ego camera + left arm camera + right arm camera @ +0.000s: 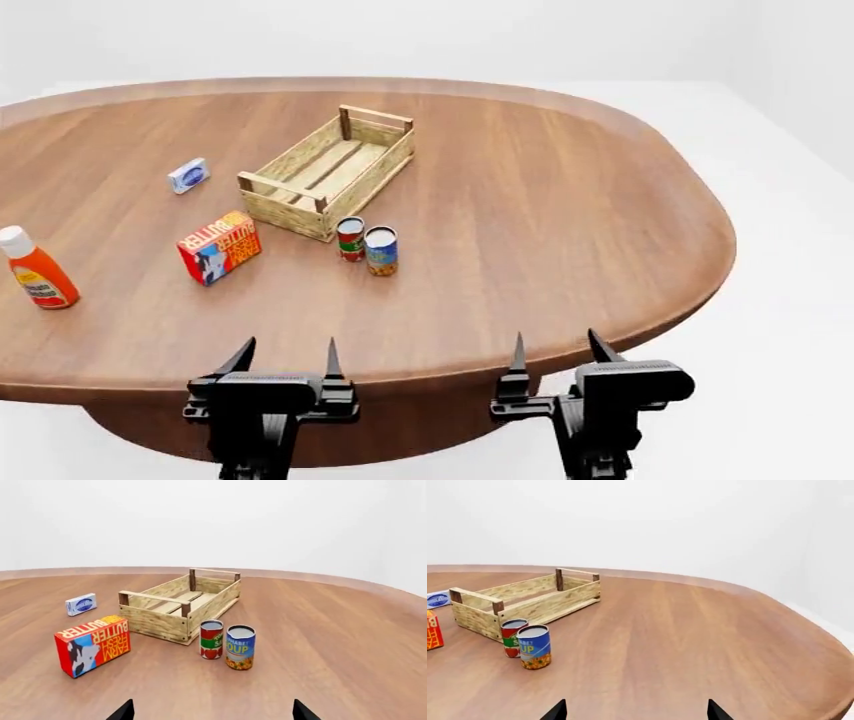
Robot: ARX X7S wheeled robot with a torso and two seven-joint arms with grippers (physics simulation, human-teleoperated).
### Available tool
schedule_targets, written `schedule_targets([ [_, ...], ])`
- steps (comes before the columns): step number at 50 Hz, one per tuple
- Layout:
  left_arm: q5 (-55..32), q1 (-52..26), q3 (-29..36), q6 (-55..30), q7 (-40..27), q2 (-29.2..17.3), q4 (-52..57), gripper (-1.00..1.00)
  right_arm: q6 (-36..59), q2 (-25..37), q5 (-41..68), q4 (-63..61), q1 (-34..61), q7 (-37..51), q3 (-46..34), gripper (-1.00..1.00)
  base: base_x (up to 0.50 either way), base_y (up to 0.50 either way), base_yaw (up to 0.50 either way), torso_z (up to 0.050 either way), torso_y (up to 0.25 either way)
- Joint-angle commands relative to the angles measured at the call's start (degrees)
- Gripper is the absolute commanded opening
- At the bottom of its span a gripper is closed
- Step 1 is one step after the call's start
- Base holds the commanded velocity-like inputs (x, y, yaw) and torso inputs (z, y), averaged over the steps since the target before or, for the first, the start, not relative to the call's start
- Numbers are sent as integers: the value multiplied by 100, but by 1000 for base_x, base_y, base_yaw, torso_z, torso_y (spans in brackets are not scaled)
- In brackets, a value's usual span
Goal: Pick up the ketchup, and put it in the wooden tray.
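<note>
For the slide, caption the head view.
Ketchup stands far left of the tray; both tools open at the table edge.

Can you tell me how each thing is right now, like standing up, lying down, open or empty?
ketchup: standing a bit tilted, cap on, far left, not held
wooden tray: empty, right way up
butter box: standing on its long edge, closed
red can: upright, beside the blue can
blue can: upright
small blue-and-white box: lying on the table, closed
left gripper: open, holding nothing
right gripper: open, holding nothing
</note>
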Motion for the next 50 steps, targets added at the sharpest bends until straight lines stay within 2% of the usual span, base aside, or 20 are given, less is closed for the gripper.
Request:
schedule_targets([
  [1, -76, -518, 10, -508, -78, -154, 134, 100, 583, 98, 150, -179, 483, 27, -29, 100, 0, 0, 0, 0, 0],
  [6, -185, -1004, -31, -943, -67, -231, 137, 100, 994, 181, 318, -286, 837, -79, -19, 100, 0, 0, 0, 0, 0],
  [13, -93, -1601, 18, -995, -93, -286, -182, 100, 1285, 266, 324, -25, 1459, -184, -115, 100, 0, 0, 0, 0, 0],
  [24, -124, -2531, 66, -1156, -102, -212, -876, 100, 1135, 188, 353, 1102, 2532, -329, -186, 100, 0, 0, 0, 0, 0],
  [35, -122, -3104, 24, -1029, -199, -180, -1631, 100, 941, 153, 395, 2007, 3248, -551, -300, 100, 0, 0, 0, 0, 0],
  [50, -153, -3264, 50, -911, -243, -212, -1851, 100, 990, 214, 465, 2058, 3380, -622, -380, 100, 498, 0, 0, 0, 0],
])
